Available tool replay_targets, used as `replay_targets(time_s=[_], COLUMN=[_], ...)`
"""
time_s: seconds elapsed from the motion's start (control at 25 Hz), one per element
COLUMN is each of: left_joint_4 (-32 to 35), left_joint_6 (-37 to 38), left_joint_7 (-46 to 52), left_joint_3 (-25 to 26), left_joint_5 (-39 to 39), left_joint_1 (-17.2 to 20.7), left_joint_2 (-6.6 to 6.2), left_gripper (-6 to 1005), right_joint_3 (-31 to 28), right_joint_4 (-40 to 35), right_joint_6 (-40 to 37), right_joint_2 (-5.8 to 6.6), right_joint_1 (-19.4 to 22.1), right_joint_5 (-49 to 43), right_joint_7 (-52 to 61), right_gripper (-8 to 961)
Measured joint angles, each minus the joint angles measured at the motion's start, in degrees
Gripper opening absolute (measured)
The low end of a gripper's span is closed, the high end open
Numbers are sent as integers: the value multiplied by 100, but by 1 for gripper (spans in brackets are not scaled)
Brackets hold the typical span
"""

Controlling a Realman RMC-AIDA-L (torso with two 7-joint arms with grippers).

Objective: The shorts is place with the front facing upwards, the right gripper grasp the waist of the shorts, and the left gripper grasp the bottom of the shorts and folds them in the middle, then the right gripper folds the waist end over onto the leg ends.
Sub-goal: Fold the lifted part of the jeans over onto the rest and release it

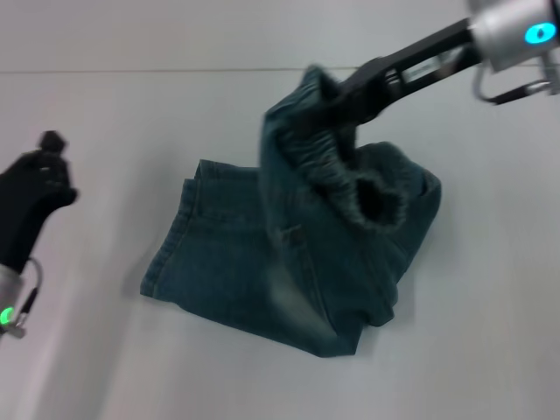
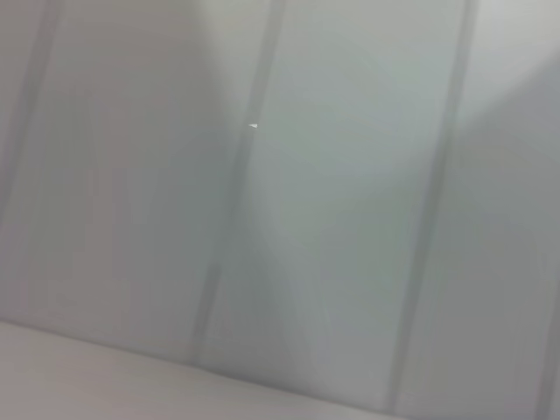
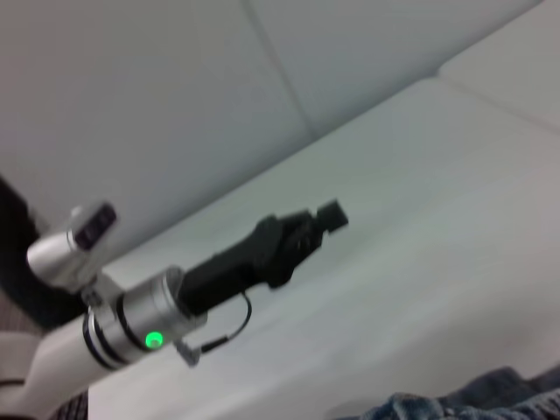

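Denim at my right wrist camera's lower edge is the shorts (image 1: 289, 254), lying half-folded on the pale table (image 1: 472, 350). From the head view I see my right gripper (image 1: 337, 101) clamped on the waist of the shorts (image 1: 350, 179), holding it lifted above the legs. My left gripper (image 1: 48, 153) hovers well off to the left, touching nothing; whether its fingers are parted I cannot tell.
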State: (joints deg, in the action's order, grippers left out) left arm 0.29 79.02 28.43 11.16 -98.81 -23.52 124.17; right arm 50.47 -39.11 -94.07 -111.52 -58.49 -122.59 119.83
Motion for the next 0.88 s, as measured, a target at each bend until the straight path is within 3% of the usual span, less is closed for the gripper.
replay_targets(time_s=[0.08,0.12,0.28,0.52,0.72,0.88], left_joint_4=[63,72,76,80,83,85], left_joint_6=[75,93,110,103,98,67], left_joint_7=[90,104,116,119,119,119], left_joint_3=[209,293,421,430,438,444], left_joint_5=[3,3,3,3,2,6], left_joint_1=[130,191,353,457,527,534], left_joint_2=[-4,-4,-4,12,11,11], left_gripper=[13,13,13,13,13,13], right_joint_3=[439,439,1025,1588,1812,1810], right_joint_4=[131,131,357,707,791,744], right_joint_6=[317,317,792,1292,1560,1547], right_joint_2=[-212,-212,-482,-790,-846,-828], right_joint_1=[-275,-275,-680,-1191,-1339,-1319], right_joint_5=[-1,-1,-17,-187,-284,-272], right_joint_7=[-62,-62,-154,-171,-180,-185], right_gripper=[101,108,137,179,215,401])
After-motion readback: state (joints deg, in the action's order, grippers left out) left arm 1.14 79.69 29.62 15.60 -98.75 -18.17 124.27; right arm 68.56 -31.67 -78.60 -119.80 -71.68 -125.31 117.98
